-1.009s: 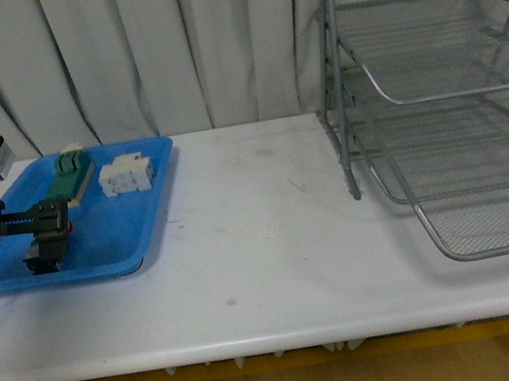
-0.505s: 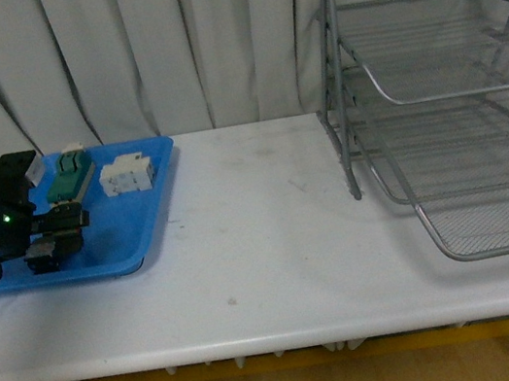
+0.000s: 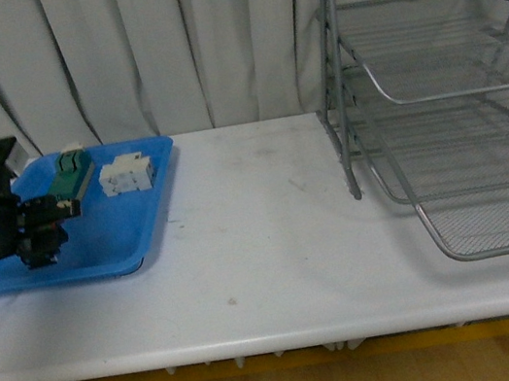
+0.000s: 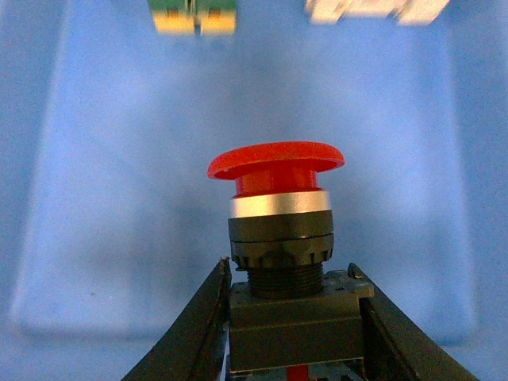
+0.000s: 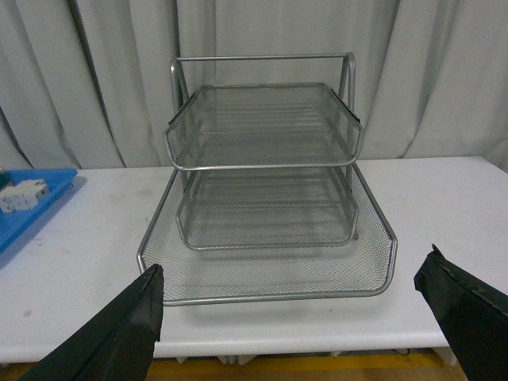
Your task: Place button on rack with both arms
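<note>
Red mushroom-capped push-button [image 4: 278, 171], black blocky body: clenched in left pincer [image 4: 287, 278] by base only, cap jutting beyond fingertips, over blue plastic tray [image 4: 95, 198]. Risk: shallow hold, button may pivot or slip in carry. Green terminal block [image 3: 69, 174], white blocky component [image 3: 126, 174] just ahead of pincer: forward sweep could knock them. Right pincer [image 5: 294, 317] spread wide, empty, facing silver wire-mesh rack [image 5: 262, 270]; mistimed handover drops button.

The rack [image 5: 266, 127] stands on the white table [image 5: 87, 230] beyond the wide-spread right tool [image 5: 294, 266].
</note>
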